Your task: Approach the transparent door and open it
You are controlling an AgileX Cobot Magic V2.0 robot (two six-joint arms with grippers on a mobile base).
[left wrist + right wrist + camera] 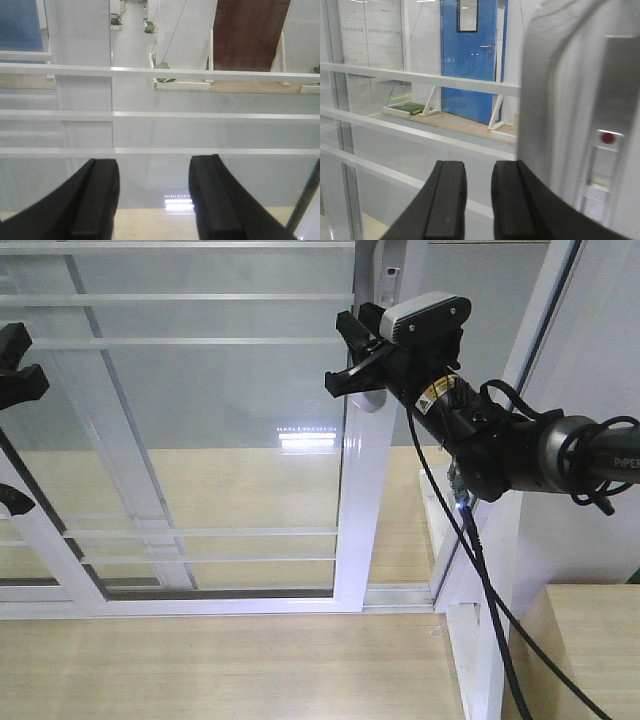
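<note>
Glass framed in glossy white fills the scene: the transparent door (355, 520) stands straight ahead of the robot, crossed by thin white horizontal bars. Its curved grey pull handle (545, 100) runs down the right-hand upright. A pale wooden floor (200, 670) lies in front of the door and also shows through the pane.

The right gripper (336, 352) reaches in from the right at handle height. Its two black fingers (447, 200) are slightly parted with nothing between them. The handle sits just to their right, close against the nearer finger, and I cannot tell whether they touch. A light grey camera (425, 318) sits on top of the wrist. Below it is a yellow warning label (437, 395) whose print is too small to read. Farther along the dark arm, white letters spell "PiPER" (625, 462). Black cables (480, 570) hang from the arm towards the floor.

Beside the handle, a silver lock plate (607, 137) carries a small red dot. Through the glass a blue door (470, 65) is visible.

The left gripper (154, 162) faces the barred glass on the left, spread wide and holding nothing.
</note>
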